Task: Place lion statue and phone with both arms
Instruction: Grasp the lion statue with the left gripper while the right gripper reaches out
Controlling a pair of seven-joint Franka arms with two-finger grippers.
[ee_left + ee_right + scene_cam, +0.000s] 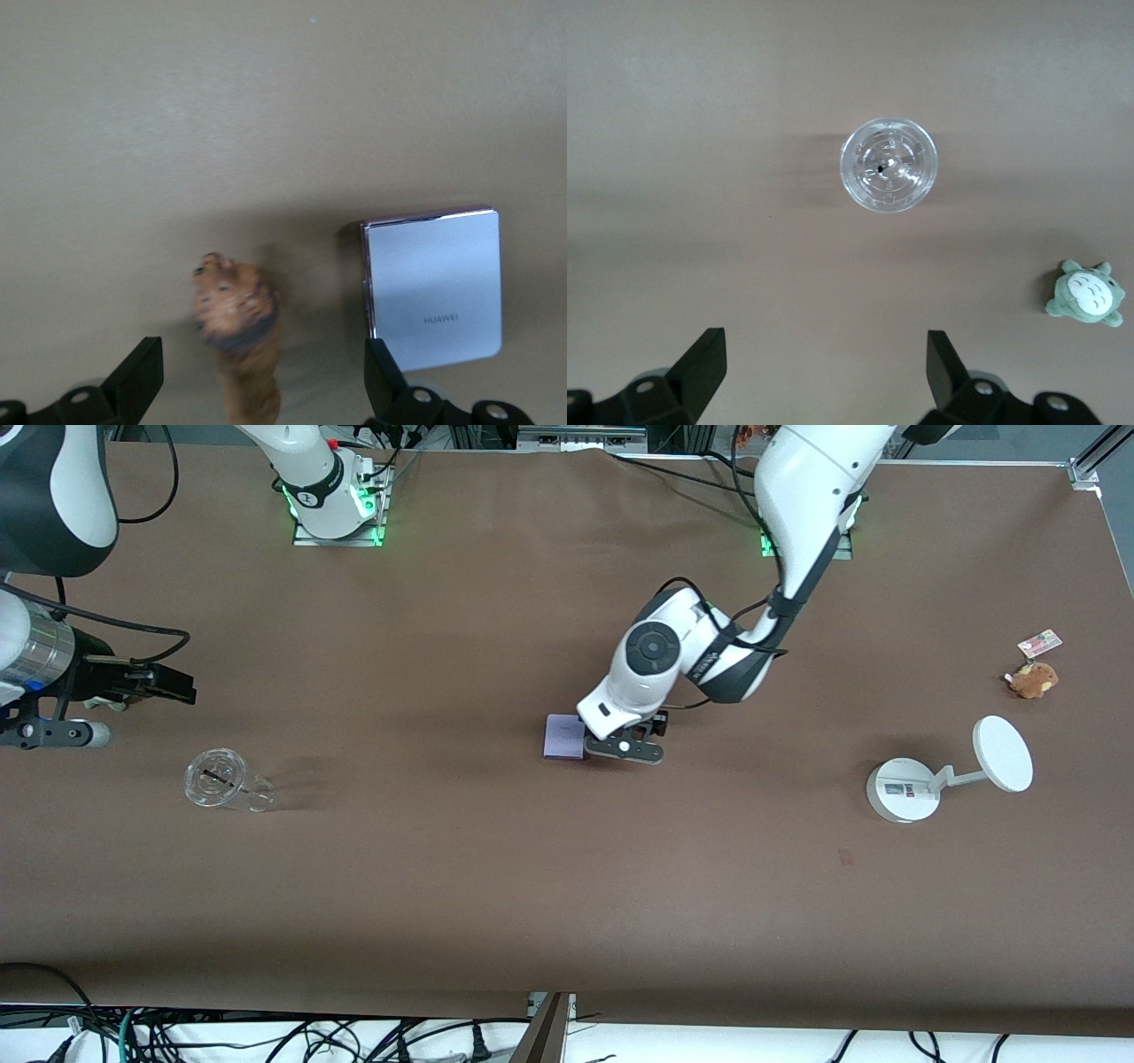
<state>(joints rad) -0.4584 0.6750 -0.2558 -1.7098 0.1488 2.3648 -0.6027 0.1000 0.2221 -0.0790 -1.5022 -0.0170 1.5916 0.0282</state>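
Note:
The lion statue (pixel 237 328), a small reddish-brown figurine, shows in the left wrist view between the open fingers of my left gripper (pixel 263 390), with a gap on each side. The pale lavender phone (pixel 434 288) lies flat beside it, just outside one finger. In the front view the phone (pixel 564 737) lies mid-table and my left gripper (pixel 625 746) is low beside it; the lion is hidden under the hand there. My right gripper (pixel 182 687) is open and empty at the right arm's end of the table, and it also shows in the right wrist view (pixel 824 372).
A clear glass (pixel 221 779) stands near the right gripper, also in the right wrist view (pixel 889 165). A small green plush (pixel 1088 295) lies near it. A white round-based stand with a disc (pixel 904 788) and a brown plush with a card tag (pixel 1033 679) sit toward the left arm's end.

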